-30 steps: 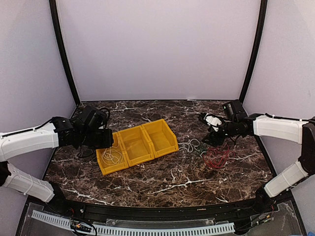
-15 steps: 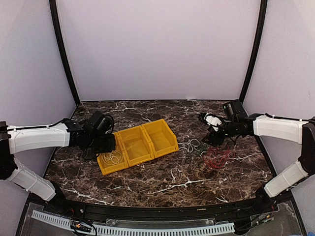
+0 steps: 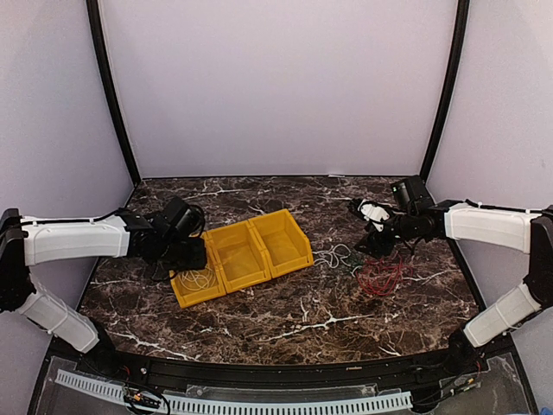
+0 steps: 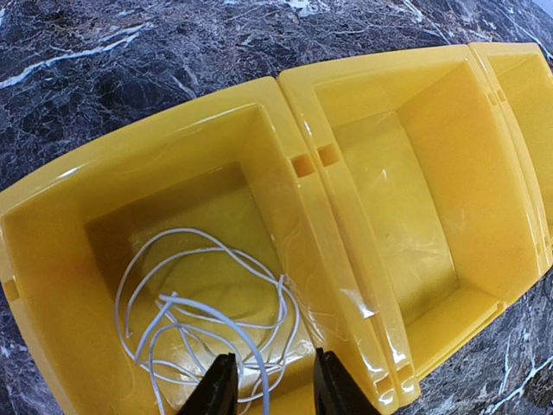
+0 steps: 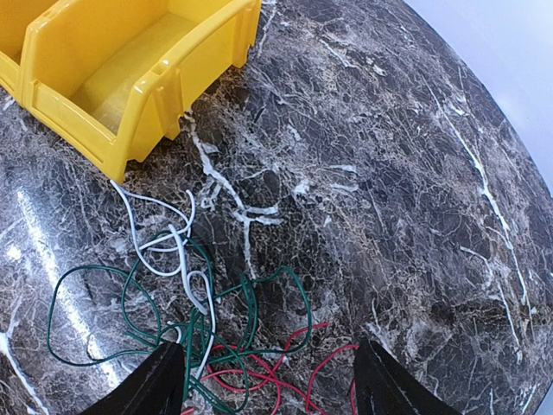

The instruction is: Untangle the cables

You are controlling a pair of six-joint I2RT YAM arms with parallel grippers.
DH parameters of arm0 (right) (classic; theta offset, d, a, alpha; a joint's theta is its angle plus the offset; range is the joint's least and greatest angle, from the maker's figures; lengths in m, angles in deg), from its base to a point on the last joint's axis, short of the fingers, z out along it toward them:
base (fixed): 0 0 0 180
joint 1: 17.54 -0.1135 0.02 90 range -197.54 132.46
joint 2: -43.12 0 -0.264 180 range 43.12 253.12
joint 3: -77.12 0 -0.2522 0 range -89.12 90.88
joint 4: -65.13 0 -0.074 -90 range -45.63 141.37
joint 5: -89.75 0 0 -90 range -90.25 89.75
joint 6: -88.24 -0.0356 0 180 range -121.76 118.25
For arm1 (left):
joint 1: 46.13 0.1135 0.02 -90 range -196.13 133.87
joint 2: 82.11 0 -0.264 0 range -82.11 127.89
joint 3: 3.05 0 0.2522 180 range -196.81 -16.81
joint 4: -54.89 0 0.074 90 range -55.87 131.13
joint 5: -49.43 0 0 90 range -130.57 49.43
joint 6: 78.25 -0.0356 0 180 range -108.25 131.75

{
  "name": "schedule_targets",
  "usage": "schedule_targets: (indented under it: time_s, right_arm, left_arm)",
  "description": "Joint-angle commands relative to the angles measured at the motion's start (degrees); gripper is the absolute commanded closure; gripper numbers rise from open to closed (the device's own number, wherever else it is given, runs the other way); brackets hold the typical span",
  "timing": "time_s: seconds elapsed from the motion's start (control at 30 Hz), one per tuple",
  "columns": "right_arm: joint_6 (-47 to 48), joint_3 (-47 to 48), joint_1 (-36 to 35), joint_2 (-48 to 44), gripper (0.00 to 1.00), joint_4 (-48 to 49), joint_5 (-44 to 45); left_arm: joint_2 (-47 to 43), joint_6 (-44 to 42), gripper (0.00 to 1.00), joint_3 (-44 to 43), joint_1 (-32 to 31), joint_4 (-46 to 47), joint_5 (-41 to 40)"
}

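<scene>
1. Three yellow bins stand joined in a row on the marble desk (image 3: 285, 324): left bin (image 4: 52, 259), middle bin (image 4: 432, 138), right bin (image 5: 138, 121). The middle and right bins hold nothing that I can see.
2. One white cable (image 4: 207, 324), a loose coil, lies on the floor of the left bin, well apart from the other cables.
3. Left fingers (image 4: 216, 393): shut a second ago, now parted a little and poised low over the left bin. One strand of the white cable rises between them, but neither pad appears to press it. I judge that I have just let it go.
4. Right fingers (image 5: 160, 385): wide apart, holding nothing, and unchanged over the last second. They hover above the tangle.
5. One tangle lies on the desk just beside the right bin: green cable (image 5: 125, 298), red cable (image 5: 259, 376) and second white cable (image 5: 186, 259), looped through one another. An end of the second white cable reaches the foot of the right bin.
6. Meaning of the change, as I judge it: one cable is separated and binned, while three remain knotted together. The next pick likely falls to my right fingers, with two bins free to receive.
7. Brands, labels, writing: none legible on the bins, the cables or the desk.
</scene>
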Motion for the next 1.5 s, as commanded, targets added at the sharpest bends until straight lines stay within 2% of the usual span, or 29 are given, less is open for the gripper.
schedule_targets:
  time_s: [0.0, 0.13, 0.37, 0.5, 0.67, 0.83, 0.9, 1.13, 1.17, 1.23, 1.27, 1.4, 1.47]
  right_arm:
    - [0.25, -0.74, 0.17, -0.36, 0.31, 1.95, 0.21]
    - [0.38, -0.65, 0.17, -0.11, 0.31, 1.88, 0.12]
    - [0.52, -0.61, 0.23, -0.03, 0.31, 1.75, -0.12]
    - [0.95, -0.65, 0.17, -0.14, 0.31, 1.46, -1.52]
    - [0.86, 0.05, 0.19, 0.99, 0.33, 0.64, -5.83]
    - [0.52, 2.86, 0.07, 4.84, 0.34, 0.60, -8.00]
    - [0.52, 4.52, 0.07, 7.18, 0.34, 0.02, -8.70]
    - [-0.60, 8.57, -0.72, 12.09, 0.38, -1.49, -12.22]
    - [-0.62, 8.77, -0.98, 12.28, 0.40, -1.41, -12.19]
    - [-0.54, 8.87, -1.42, 12.58, 0.49, -1.29, -12.19]
    - [-0.46, 8.97, -1.60, 12.84, 0.62, -1.38, -12.32]
    - [-0.28, 9.08, -1.90, 12.01, 0.98, -2.00, -12.97]
    - [0.08, 8.87, -1.94, 10.18, 1.00, -2.58, -13.47]
  left_arm:
    - [-5.61, -0.95, 0.63, -2.34, 0.39, -3.79, -1.52]
    - [-10.17, -2.59, 0.57, -4.15, 0.39, -5.82, -2.75]
    - [-13.26, -5.83, 0.56, -9.18, 0.40, -11.07, -5.50]
    - [-14.32, -9.34, 0.58, -7.87, 0.07, -4.63, 2.28]
    - [-13.66, -11.46, 0.61, -4.78, -2.68, 8.96, 10.45]
    - [-7.63, -18.59, 0.61, -5.90, -9.82, 17.51, 12.40]
    - [-4.55, -20.78, 0.60, -7.13, -11.78, 19.70, 15.70]
    - [2.69, -19.49, 0.59, -7.67, -13.45, 29.46, 23.07]
    - [3.17, -19.28, 0.59, -7.60, -13.60, 30.66, 23.25]
    - [4.57, -18.94, 0.59, -7.25, -13.74, 33.08, 23.79]
    - [5.59, -18.85, 0.59, -7.27, -13.76, 33.89, 24.25]
    - [9.59, -18.98, 0.59, -8.45, -14.16, 37.56, 24.86]
    - [11.73, -19.59, 0.59, -9.45, -14.65, 39.19, 24.87]
